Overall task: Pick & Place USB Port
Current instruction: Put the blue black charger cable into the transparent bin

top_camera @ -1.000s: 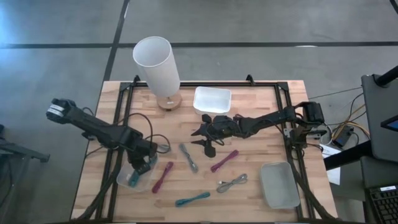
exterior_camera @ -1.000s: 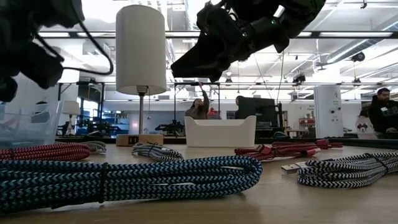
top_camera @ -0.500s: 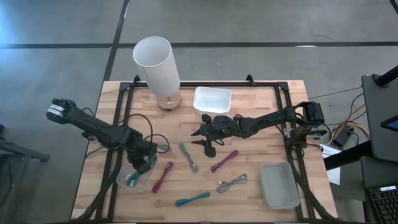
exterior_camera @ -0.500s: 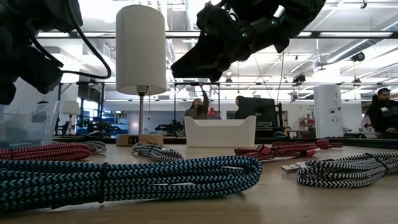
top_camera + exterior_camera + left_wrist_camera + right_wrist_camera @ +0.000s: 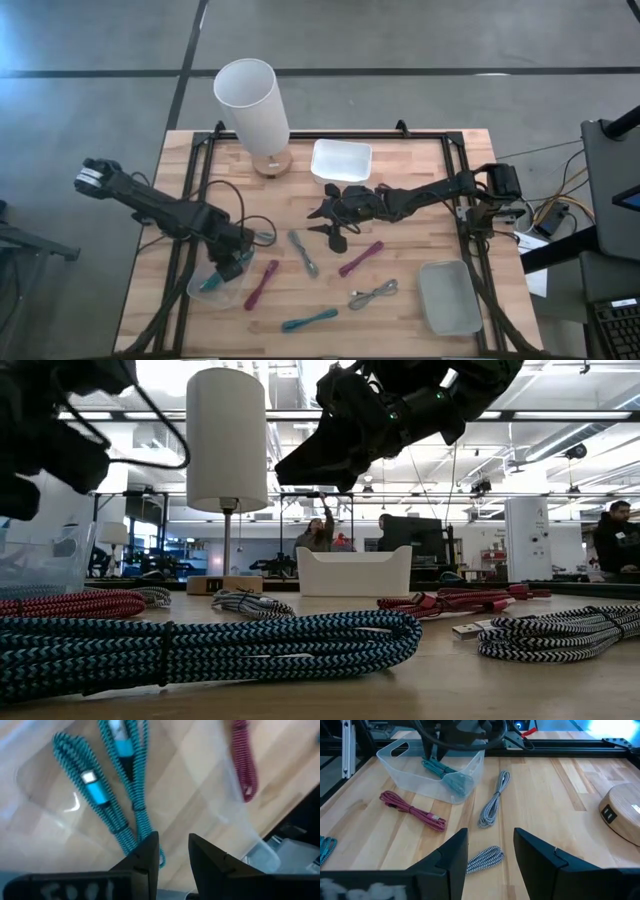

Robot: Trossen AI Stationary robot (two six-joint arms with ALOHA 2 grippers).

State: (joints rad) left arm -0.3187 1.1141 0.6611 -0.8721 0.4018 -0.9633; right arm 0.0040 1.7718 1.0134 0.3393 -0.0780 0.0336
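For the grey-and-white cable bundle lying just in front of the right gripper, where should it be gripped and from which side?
Judging by its pose, the grey-and-white cable is best taken at mid-length, from straight above. It lies flat on the table as a long narrow bundle, so fingers closing across its short width would gather all strands. The ends look looser. The right gripper, open, hangs nearby; the red cable lies apart, leaving room.

Teal braided USB cable (image 5: 120,795), bundled, lying flat inside clear plastic bin (image 5: 45,805), just beneath left gripper (image 5: 170,850), connectors exposed.
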